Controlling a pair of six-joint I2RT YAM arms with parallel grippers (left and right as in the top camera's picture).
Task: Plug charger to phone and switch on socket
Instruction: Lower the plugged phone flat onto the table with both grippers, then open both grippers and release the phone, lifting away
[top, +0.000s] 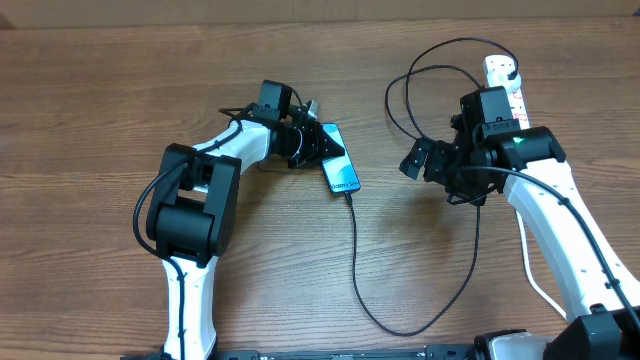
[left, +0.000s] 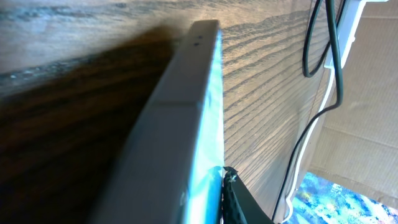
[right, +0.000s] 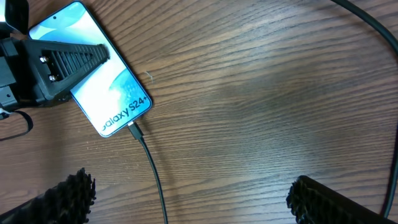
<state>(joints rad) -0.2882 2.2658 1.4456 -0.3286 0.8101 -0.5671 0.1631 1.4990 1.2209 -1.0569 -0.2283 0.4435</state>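
The phone (top: 341, 170) lies on the wooden table with its blue-teal screen up. My left gripper (top: 312, 146) is shut on its far end, one finger across the screen; up close I see the phone's edge (left: 186, 112) and one finger (left: 239, 202). The charger, a thin black cable (top: 356, 250), has its connector tip (right: 134, 130) in the phone's (right: 99, 74) near short edge, then loops toward the white socket (top: 504, 76) at the back right. My right gripper (top: 432, 172) is open and empty, hovering right of the phone; its fingertips (right: 193, 202) are well above the table.
The cable makes a wide loop near the front edge (top: 410, 330) and further loops (top: 420, 70) beside the socket. A thick white cord (top: 535, 280) runs along my right arm. Cardboard (left: 367, 93) borders the table's far side.
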